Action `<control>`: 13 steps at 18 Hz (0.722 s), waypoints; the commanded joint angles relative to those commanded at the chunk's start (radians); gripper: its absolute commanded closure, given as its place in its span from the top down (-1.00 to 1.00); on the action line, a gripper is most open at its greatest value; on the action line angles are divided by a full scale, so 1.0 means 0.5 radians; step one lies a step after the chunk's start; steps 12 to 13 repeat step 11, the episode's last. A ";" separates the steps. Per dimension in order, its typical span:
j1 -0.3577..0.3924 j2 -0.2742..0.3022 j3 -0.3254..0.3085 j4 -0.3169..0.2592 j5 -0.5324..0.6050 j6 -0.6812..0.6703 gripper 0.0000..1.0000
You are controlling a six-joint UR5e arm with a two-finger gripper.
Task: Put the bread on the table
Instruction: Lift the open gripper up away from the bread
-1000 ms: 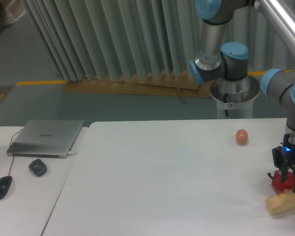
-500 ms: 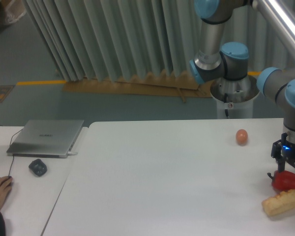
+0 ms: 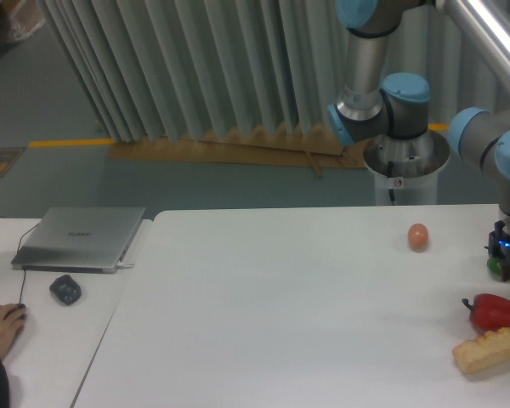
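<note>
Bread [image 3: 486, 350] flat on table [image 3: 280, 314], just in front of pepper [image 3: 494, 311]. Claw [image 3: 507, 265] beyond pepper – opening unclear (edge-cropped), nothing visibly held. Risk – descending arm knocks bread off near edge.

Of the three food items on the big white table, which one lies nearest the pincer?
The red pepper, directly below the pincer at the right edge. The bread lies further toward the front, and the orange-brown ball sits off to the side.
</note>
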 joint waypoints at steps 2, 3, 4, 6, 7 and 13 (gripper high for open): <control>0.022 0.006 0.003 -0.012 0.003 0.050 1.00; 0.022 0.009 0.003 -0.028 0.003 0.050 1.00; 0.019 0.015 0.003 -0.034 0.003 0.028 1.00; 0.000 0.015 0.003 -0.034 0.027 0.022 1.00; 0.000 0.019 0.003 -0.034 0.031 0.028 1.00; -0.006 0.022 -0.003 -0.028 0.012 0.025 1.00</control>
